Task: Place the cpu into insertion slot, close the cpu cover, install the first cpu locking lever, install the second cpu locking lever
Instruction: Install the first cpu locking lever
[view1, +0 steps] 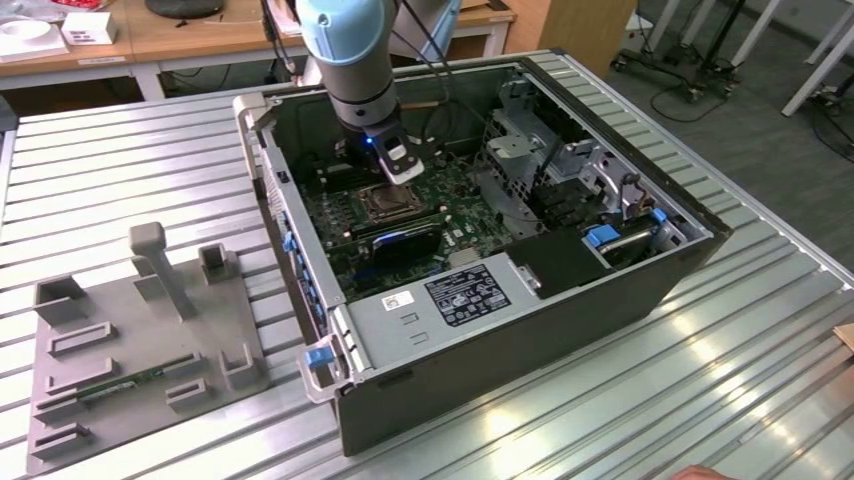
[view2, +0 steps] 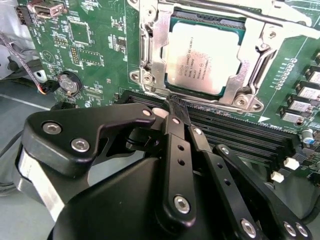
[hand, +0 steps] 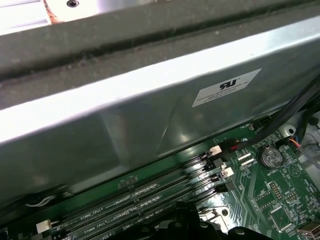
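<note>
Green motherboard (view2: 100, 30) lies in the bottom of the open computer case (view1: 641, 290), which rests on a ribbed metal counter (view1: 134, 170). In the exterior view the arm (view1: 350, 60) reaches down into the case. The pincer (view1: 398, 178) hangs just above the insertion slot (view1: 391, 205), toward the far side of the board.

In the second wrist view the cpu (view2: 202, 57) sits in the slot with its pale lid facing up. The cpu cover (view2: 159, 47), a silvery frame, lies flat around its edges. A thin metal lever (view2: 250, 14) runs along one side of the frame; I cannot tell whether it is latched.

The pincer's black fingers (view2: 174, 135) are narrow, tips together with nothing between them. They are right at the edge of the cover, beside the black memory slots (view2: 240, 137). A coin battery (view2: 67, 83) sits on the board well apart from the socket.

On the counter at the exterior view's left stands a grey fixture (view1: 134, 340) with upright posts.
</note>
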